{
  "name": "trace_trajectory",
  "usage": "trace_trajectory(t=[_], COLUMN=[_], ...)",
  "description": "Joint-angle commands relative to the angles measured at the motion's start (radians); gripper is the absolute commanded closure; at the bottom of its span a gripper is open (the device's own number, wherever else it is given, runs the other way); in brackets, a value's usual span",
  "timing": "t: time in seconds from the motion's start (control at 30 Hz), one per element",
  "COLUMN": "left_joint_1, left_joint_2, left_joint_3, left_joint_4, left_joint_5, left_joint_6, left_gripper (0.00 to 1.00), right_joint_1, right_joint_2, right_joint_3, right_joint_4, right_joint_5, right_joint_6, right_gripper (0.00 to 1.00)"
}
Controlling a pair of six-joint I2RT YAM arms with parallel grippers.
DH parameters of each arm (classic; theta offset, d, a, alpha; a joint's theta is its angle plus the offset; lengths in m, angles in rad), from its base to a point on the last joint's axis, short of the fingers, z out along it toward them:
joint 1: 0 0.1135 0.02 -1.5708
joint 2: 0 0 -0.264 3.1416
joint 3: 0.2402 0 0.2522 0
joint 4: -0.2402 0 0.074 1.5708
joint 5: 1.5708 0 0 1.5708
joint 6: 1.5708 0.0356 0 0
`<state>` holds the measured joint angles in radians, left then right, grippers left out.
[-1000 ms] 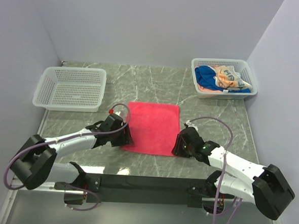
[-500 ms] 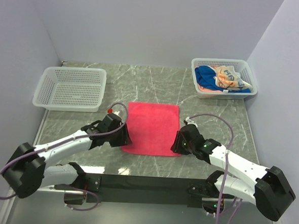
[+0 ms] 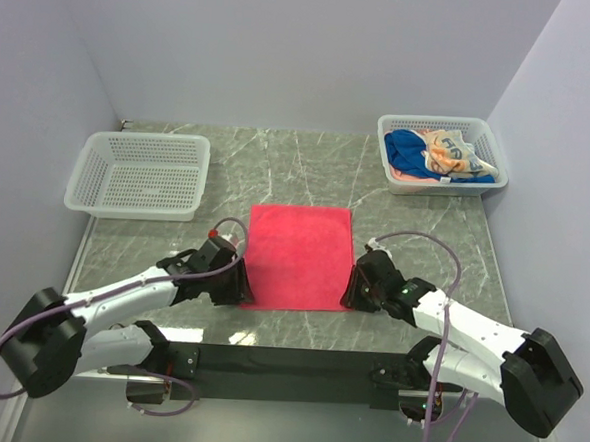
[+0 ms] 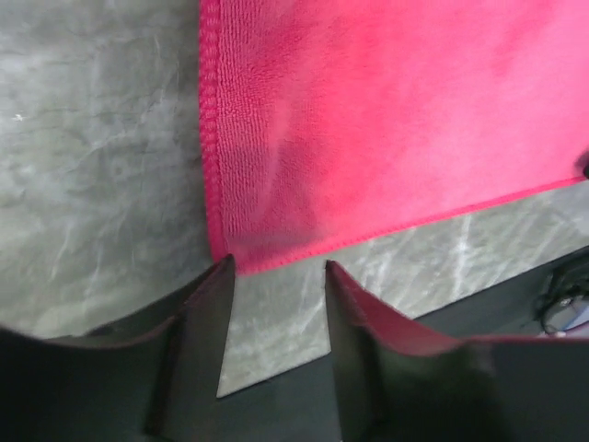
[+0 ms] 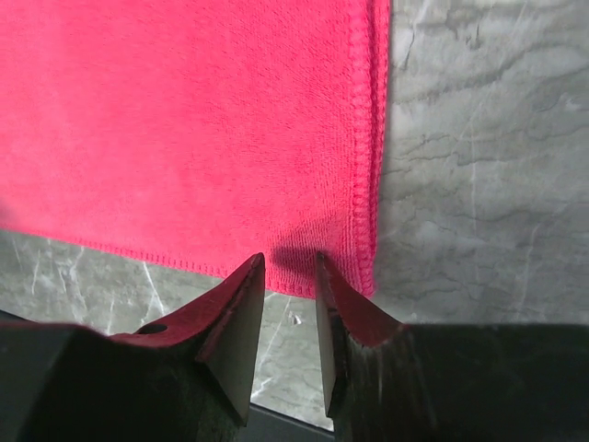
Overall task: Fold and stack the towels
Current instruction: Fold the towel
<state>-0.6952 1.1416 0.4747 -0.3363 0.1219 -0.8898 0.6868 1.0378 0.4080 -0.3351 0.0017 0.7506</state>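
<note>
The left gripper (image 4: 276,269) sits low, jaws parted. On the right, the right gripper (image 5: 290,261) points down, jaws narrowly apart.

The pink-red towel (image 3: 297,256) lies flat in the middle of the surface (image 3: 309,162), low enough to pass over; bare marble runs along both its sides and behind it to the back wall. The left gripper (image 4: 276,267) and right gripper (image 5: 290,262) crowd its two near corners, jaws parted, with the black base bar (image 3: 286,363) close behind them. The white mesh basket (image 3: 131,206) blocks the far left and the filled basket (image 3: 437,187) the far right; the side walls close in just beyond both.
</note>
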Motion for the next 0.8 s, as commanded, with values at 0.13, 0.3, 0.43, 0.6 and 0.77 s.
trace_trajectory(t=[0.13,0.3,0.43,0.6,0.77], left_joint_1=[0.019,0.147,0.236,0.282,0.31], left_joint_2=[-0.053,0.153,0.422,0.666,0.78], left_joint_3=[0.209,0.375,0.589,0.775,0.847], left_joint_4=[-0.027,0.118,0.158,0.143,0.142], left_joint_5=[-0.155,-0.133,-0.146,-0.13,-0.13], left_joint_6=[0.024,0.112,0.17,0.215,0.215], left_gripper=[0.41,0.42,0.48,0.57,0.62], right_joint_1=[-0.122,-0.251,-0.315,-0.358,-0.377], right_joint_2=[-0.006,0.161,0.371,0.606,0.79], right_joint_3=[0.198,0.366,0.481,0.621,0.707], right_joint_4=[0.062,0.234,0.333,0.401,0.415], right_joint_5=[0.038,0.003,-0.048,-0.081,-0.1], right_joint_6=[-0.152,-0.212,-0.209,-0.188,-0.159], right_gripper=[0.59,0.58,0.62,0.64,0.66])
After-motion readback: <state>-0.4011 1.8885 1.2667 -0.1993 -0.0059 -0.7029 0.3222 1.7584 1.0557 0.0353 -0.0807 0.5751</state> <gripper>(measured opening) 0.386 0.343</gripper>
